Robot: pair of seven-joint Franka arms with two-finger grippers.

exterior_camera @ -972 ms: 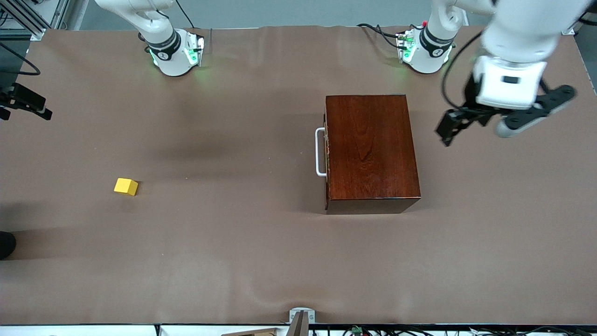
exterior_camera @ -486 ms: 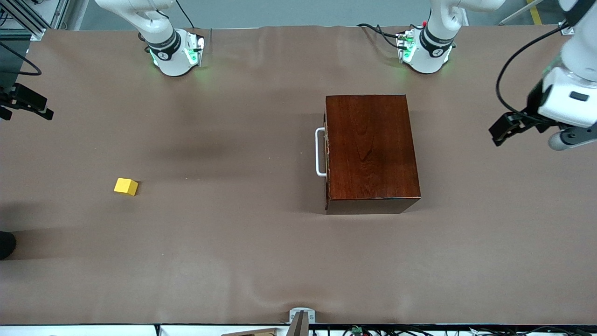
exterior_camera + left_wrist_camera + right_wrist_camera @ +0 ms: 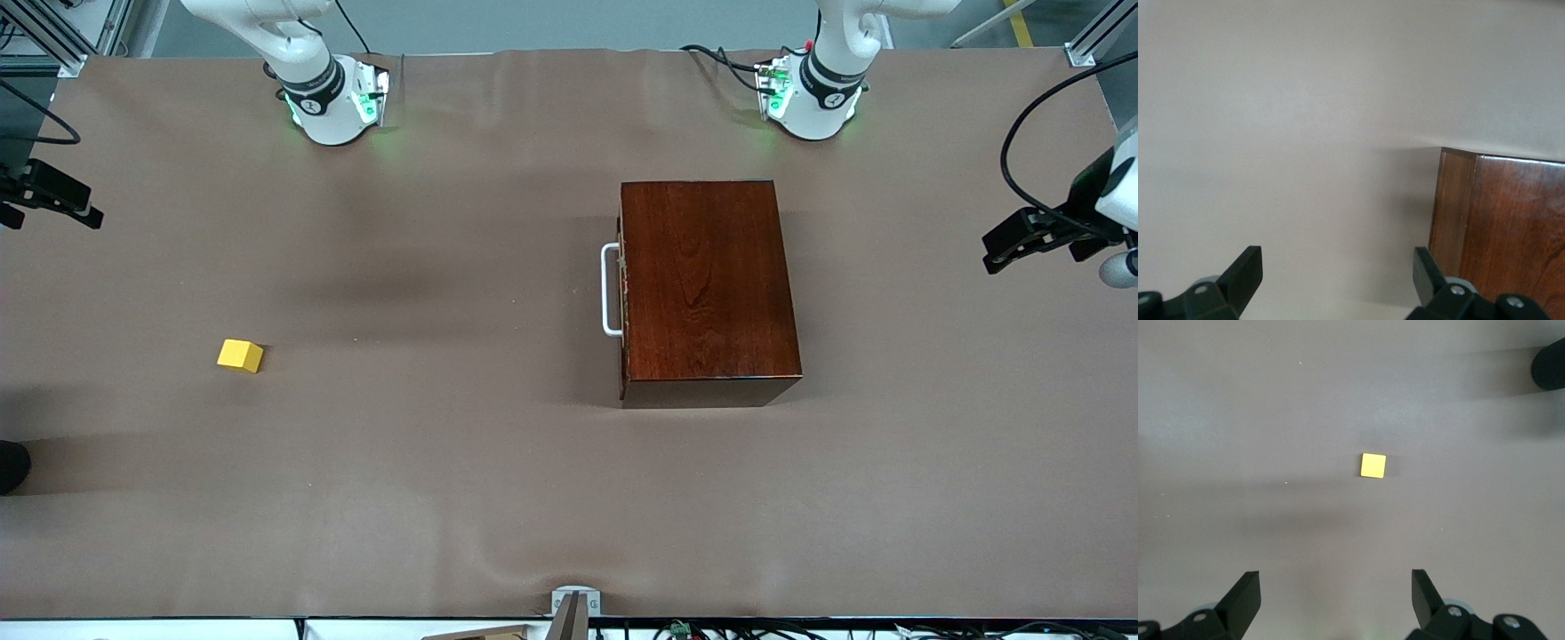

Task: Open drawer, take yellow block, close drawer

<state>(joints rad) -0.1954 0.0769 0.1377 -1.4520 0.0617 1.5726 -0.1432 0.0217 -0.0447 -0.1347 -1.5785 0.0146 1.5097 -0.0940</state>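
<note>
Drawer (image 3: 624, 289) sits shut in its wooden box (image 3: 707, 284), yellow block (image 3: 240, 356) out on the table (image 3: 462, 480) toward the right arm's end, so both left gripper (image 3: 1338, 280) and right gripper (image 3: 1336, 597) hang spread and empty, apparently finished.

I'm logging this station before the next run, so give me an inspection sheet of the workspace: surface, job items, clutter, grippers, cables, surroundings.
Surface: brown table cover, lightly wrinkled.
Drawer: shut, white handle against the mahogany box, facing the right arm's end.
Yellow block: on the bare cover toward the right arm's end, out of the drawer.
Clutter: black round object at the table's edge, toward the right arm's end.
Left gripper: open, empty, at the left arm's end of the table.
Right gripper: open, empty, high over the yellow block.
Cables: black lead looping to the left wrist; wires at both bases.
Surroundings: metal bracket at the table's near edge.
</note>
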